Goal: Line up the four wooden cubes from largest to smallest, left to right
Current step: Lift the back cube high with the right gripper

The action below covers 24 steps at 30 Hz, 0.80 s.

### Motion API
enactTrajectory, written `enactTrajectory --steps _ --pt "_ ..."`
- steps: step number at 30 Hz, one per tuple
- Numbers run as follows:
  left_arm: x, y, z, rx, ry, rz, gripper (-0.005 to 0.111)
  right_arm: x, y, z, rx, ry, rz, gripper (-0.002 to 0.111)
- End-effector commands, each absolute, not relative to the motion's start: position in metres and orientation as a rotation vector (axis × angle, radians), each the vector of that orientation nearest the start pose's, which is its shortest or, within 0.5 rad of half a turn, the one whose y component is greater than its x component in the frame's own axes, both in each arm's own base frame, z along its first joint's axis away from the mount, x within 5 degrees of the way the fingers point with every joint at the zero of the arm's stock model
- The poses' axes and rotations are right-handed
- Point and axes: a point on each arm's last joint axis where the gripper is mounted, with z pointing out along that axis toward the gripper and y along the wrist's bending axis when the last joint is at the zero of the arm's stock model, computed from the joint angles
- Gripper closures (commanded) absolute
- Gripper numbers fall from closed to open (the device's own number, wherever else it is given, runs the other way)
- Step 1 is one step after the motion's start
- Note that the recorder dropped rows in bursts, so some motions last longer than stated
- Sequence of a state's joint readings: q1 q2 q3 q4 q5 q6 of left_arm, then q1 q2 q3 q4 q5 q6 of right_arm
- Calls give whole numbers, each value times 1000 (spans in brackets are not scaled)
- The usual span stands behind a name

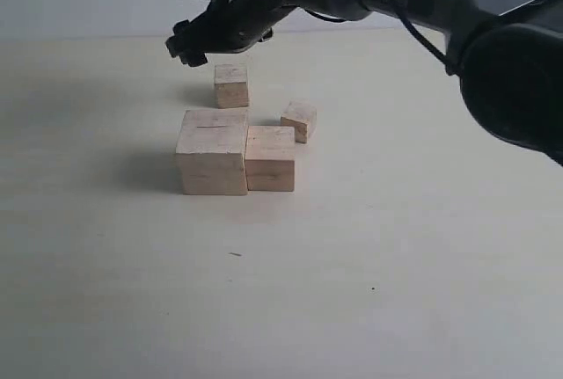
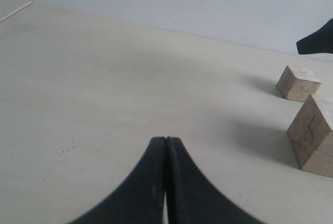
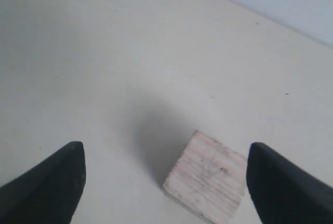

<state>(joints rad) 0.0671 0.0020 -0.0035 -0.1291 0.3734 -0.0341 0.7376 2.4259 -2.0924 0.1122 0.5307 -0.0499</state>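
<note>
The exterior view takes in all four wooden cubes on the pale table (image 1: pixel 396 265). The largest cube (image 1: pixel 212 152) sits near the middle, with a thin dark slit on its top face. The second cube (image 1: pixel 270 158) stands against its right side, and their near faces are roughly level. The third cube (image 1: pixel 231 85) rests farther back, behind the largest and apart from it. The smallest cube (image 1: pixel 299 120) lies to the right of the third, just behind the second, turned at an angle to the others.

The right arm reaches in from the right across the far side, and the right gripper (image 1: pixel 186 49) hangs above the table just left of the third cube. From this angle the gap between its fingers is hard to read. The right wrist view settles it. The two dark fingers (image 3: pixel 52 182) stand wide apart with nothing between them, and the third cube (image 3: pixel 208 182) sits on the table below, touching neither finger.

Only the left wrist view shows the left gripper (image 2: pixel 165 148), its fingers pressed together over bare table and holding nothing. At the right edge of that view is the third cube (image 2: pixel 297 83), with a dark tip of the right gripper above it. Nearer in the same view is a bigger cube cut by the frame; I cannot tell which one it is.
</note>
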Motion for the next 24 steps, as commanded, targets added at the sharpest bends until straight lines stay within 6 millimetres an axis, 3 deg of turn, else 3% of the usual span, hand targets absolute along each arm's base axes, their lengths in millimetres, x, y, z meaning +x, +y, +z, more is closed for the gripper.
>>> enactTrajectory --steps 1,6,22,24 --pt "53 0 181 -172 1836 -100 107 409 377 195 -576 2221 337 30" --pt "53 0 181 -172 1836 -100 107 414 375 193 -431 2257 383 30" --pt "53 0 181 -172 1836 -100 107 418 381 118 -386 2472 338 30" --pt "53 0 181 -172 1836 -100 107 418 381 116 -388 2477 331 30"
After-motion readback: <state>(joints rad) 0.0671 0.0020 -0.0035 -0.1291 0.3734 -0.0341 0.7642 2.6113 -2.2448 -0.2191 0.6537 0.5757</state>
